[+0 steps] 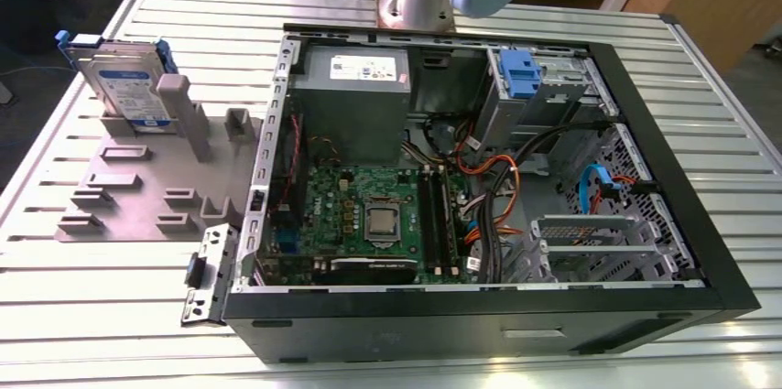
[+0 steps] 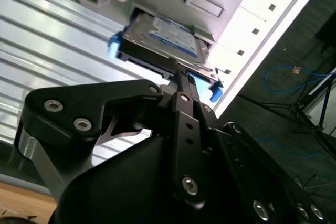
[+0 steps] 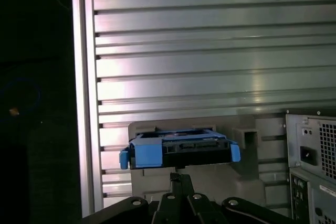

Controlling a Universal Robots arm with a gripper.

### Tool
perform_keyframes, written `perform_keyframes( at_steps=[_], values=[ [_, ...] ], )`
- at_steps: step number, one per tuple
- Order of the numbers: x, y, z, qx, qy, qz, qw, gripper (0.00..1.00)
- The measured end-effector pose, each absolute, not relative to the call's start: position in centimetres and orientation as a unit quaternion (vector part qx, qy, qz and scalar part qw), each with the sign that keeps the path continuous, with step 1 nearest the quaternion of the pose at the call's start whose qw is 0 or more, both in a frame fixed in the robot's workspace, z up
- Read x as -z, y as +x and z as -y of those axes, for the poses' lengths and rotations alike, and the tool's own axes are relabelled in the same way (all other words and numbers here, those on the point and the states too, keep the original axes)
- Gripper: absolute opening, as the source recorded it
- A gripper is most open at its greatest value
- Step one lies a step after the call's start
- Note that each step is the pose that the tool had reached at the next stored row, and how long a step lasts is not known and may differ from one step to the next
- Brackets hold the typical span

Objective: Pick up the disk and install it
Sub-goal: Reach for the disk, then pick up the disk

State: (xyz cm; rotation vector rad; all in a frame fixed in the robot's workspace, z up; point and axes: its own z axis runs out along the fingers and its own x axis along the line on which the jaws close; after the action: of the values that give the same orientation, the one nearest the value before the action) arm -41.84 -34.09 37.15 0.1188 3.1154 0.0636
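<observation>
Exterior view: disk (image 1: 123, 85) upright in grey stand (image 1: 135, 197) | claw (image 3: 181, 177) together, empty, apart from it | likely rigid, dense, shock-sensitive | grip blue carrier frame (image 3: 149, 155) edges

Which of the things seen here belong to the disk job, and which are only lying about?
For the job:
- the disk, standing in the grey holder
- the gripper, close to the disk
- the open computer case

Only lying about:
- the power supply
- the blue cable on the floor
- the orange cables
- the slatted table
</observation>
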Motion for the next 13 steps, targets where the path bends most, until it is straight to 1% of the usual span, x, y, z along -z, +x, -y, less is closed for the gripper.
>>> perform_keyframes(
  at_steps=[4, 13],
  values=[
    [-36.4, -43.5, 34.1, -0.020, 0.038, -0.999, 0.012, 0.11],
    [-36.3, -43.6, 34.1, -0.020, 0.038, -0.999, 0.012, 0.11]
  ],
)
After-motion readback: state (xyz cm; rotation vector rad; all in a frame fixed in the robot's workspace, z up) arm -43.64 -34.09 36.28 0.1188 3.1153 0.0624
